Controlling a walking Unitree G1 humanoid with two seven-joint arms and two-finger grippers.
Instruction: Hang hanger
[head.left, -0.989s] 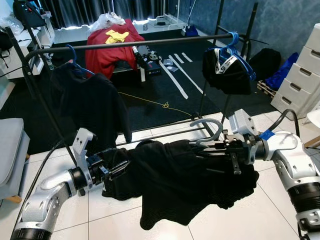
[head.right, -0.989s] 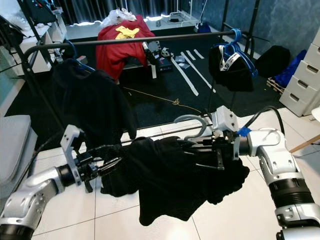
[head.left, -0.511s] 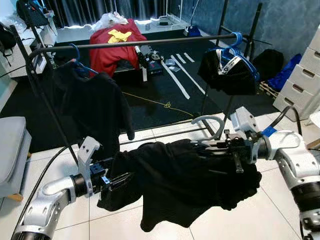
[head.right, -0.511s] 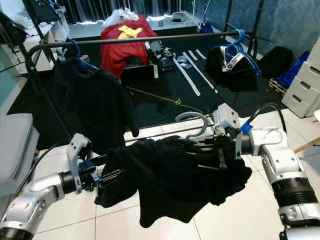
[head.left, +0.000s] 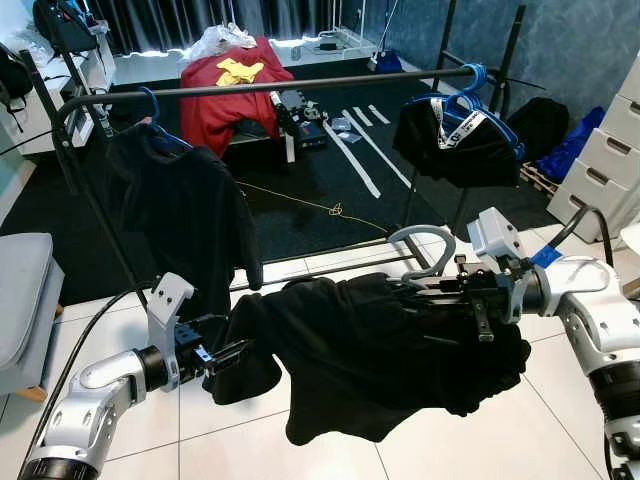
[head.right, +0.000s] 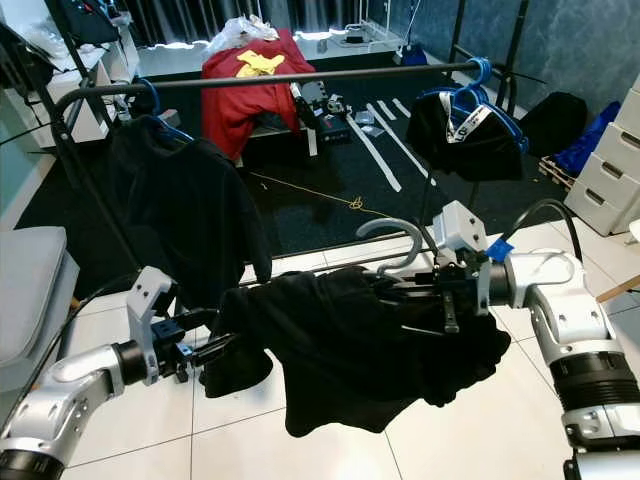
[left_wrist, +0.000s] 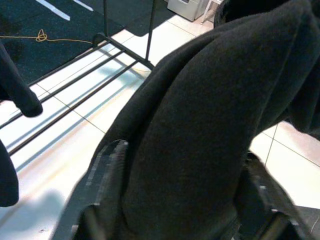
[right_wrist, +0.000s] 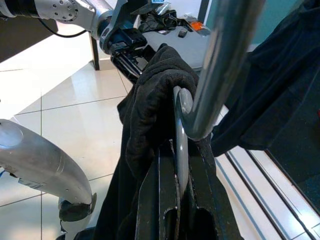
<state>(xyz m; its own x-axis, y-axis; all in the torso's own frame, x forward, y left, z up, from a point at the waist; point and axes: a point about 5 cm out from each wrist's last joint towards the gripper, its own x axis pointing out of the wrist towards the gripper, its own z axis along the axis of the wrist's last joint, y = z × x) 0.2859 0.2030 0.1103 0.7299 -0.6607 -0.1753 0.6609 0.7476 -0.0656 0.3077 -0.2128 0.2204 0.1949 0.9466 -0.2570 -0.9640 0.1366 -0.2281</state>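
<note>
While the right gripper (head.left: 425, 296) is clenched on the grey metal hanger (head.left: 420, 250) carrying a black garment (head.left: 370, 350), the left gripper (head.left: 228, 352) is open around that garment's sleeve, below the black clothes rail (head.left: 270, 86).

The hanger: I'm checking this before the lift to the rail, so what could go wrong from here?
The black garment sags low between the left gripper and right gripper; it may slide off the hanger. The rail sits well above the hook, so the lift is long. Clothes already hang at both ends, so the hook must land between them.
</note>
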